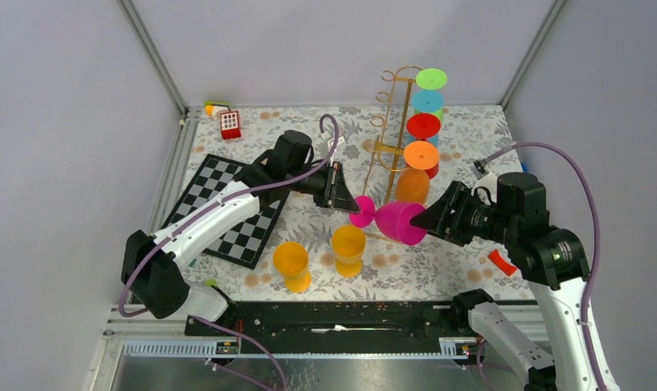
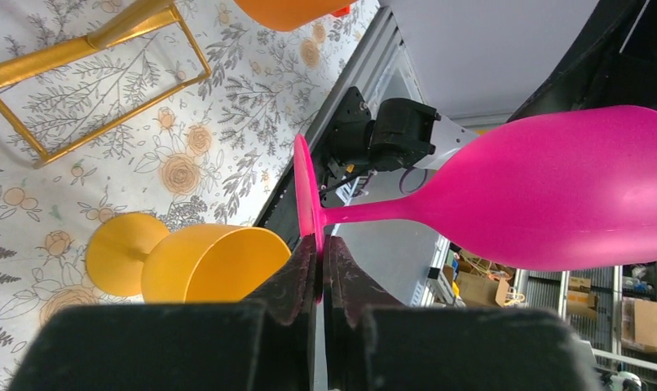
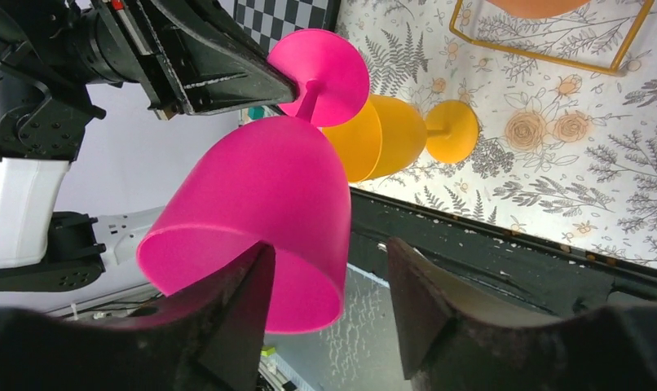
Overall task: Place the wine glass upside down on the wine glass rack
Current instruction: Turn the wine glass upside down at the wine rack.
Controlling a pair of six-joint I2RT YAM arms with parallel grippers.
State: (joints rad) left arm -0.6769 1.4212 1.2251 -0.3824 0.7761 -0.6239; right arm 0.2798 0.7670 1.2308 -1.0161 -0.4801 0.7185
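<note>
The pink wine glass hangs sideways at centre frame, left jaws clamped on its foot, right jaws apart at its rim, so the right arm should back straight out before the left arm turns toward the wine glass rack.

You work in a robot lab: grey panels and aluminium posts enclose the table; stocked shelves stand beyond it.
</note>
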